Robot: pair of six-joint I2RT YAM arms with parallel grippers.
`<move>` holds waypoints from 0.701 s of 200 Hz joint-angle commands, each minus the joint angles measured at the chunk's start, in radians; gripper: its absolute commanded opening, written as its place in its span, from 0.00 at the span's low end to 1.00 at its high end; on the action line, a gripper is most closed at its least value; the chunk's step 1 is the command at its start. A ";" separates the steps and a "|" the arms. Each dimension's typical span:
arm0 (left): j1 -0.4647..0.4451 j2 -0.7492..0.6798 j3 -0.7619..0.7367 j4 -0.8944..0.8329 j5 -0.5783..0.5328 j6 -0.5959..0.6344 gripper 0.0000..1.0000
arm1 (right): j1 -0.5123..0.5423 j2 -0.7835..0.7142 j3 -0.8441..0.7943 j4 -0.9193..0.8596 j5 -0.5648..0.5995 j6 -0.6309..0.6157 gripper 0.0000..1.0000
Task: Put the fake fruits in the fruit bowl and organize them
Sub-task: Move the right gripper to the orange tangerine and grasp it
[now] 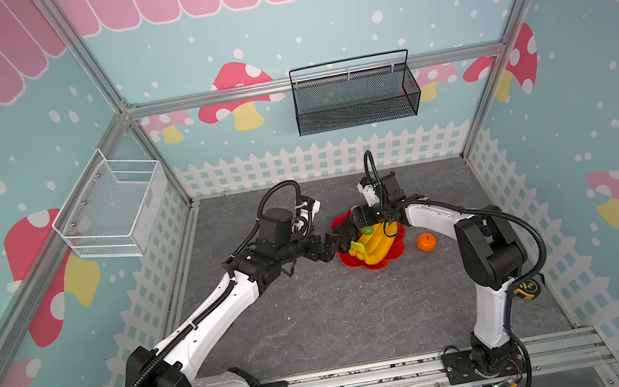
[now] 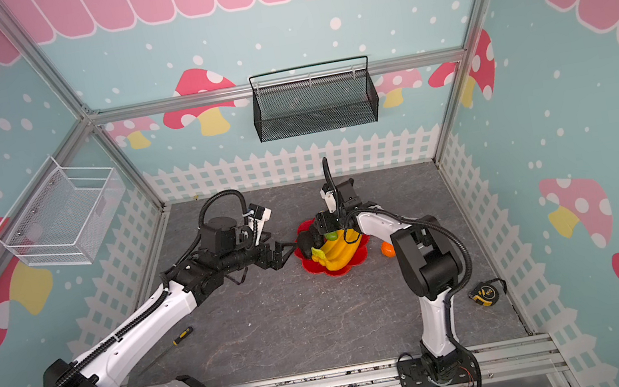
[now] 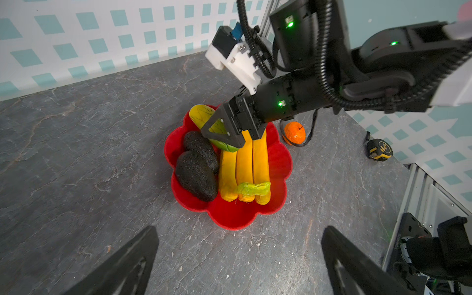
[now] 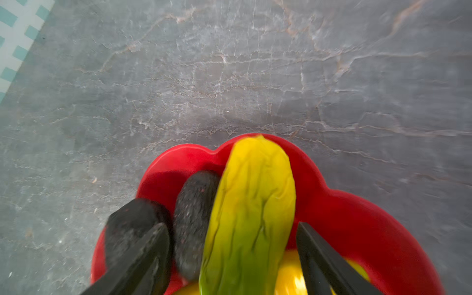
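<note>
Red bowl [image 3: 229,217] on tabletop [image 1: 319,319] holds banana bunch [image 3: 245,166], two dark avocados [image 3: 196,176] and yellow-green fruit [image 4: 250,204]. Right gripper [image 4: 231,224] jaws parted astride yellow-green fruit. Left gripper [image 3: 240,227] jaws wide, beside bowl. Orange [image 1: 426,241] on tabletop near bowl.

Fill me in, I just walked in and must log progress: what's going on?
The robot is filling the shallow red flower-shaped bowl with fake fruit. The right gripper is over the yellow-green oblong fruit lying in it, jaws apart, not gripping. The yellow banana bunch and two dark bumpy avocado-like ovals are in too. The left gripper hovers open and empty beside the bowl. The small round orange sits outside, on the grey tabletop.
</note>
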State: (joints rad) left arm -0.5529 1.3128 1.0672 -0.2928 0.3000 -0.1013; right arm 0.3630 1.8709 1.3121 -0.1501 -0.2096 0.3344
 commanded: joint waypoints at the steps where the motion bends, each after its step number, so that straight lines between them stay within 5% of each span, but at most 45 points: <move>1: -0.011 -0.014 -0.013 0.024 0.039 0.003 1.00 | -0.024 -0.157 -0.096 -0.001 0.049 0.002 0.83; 60: -0.116 -0.020 -0.021 0.020 0.064 0.069 1.00 | -0.190 -0.487 -0.474 -0.031 0.171 0.077 0.91; 140: -0.171 -0.025 -0.028 0.018 0.030 0.092 1.00 | -0.241 -0.459 -0.542 -0.078 0.272 0.065 0.91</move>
State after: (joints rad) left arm -0.7223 1.3121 1.0538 -0.2794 0.3363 -0.0387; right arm 0.1257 1.3808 0.7708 -0.2207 0.0059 0.3977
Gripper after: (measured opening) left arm 0.997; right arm 0.913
